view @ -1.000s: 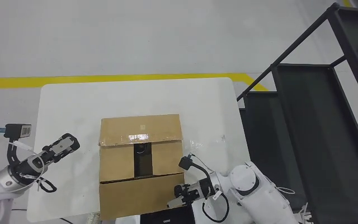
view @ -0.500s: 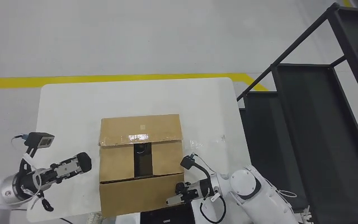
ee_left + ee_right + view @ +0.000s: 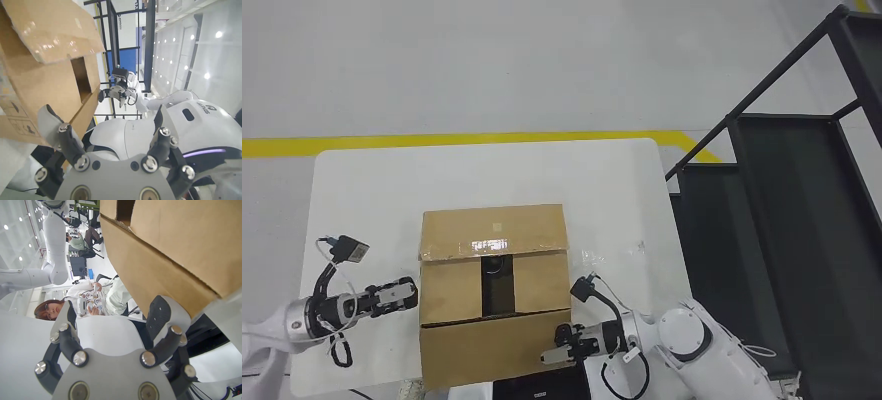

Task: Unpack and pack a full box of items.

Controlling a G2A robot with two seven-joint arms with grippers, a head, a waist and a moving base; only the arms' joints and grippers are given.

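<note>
A brown cardboard box (image 3: 494,232) stands mid-table with its flaps partly folded in; a dark slot (image 3: 497,285) between the side flaps shows something dark inside. My left gripper (image 3: 402,293) is open, level with the box's left wall and just short of it. In the left wrist view one of its fingers (image 3: 50,121) lies close under the box (image 3: 47,87) at its corner. My right gripper (image 3: 557,355) is open at the near right corner, by the front flap. In the right wrist view its fingers (image 3: 160,313) sit just below the box (image 3: 170,247).
The white table (image 3: 362,200) has free surface to the left of the box and behind it. Black metal stairs (image 3: 782,200) stand close off the table's right edge. A yellow floor line (image 3: 442,143) runs behind the table.
My left arm has swung in from the table's left edge to the box's left wall. The right gripper has shifted slightly along the near flap. The box has not moved.
</note>
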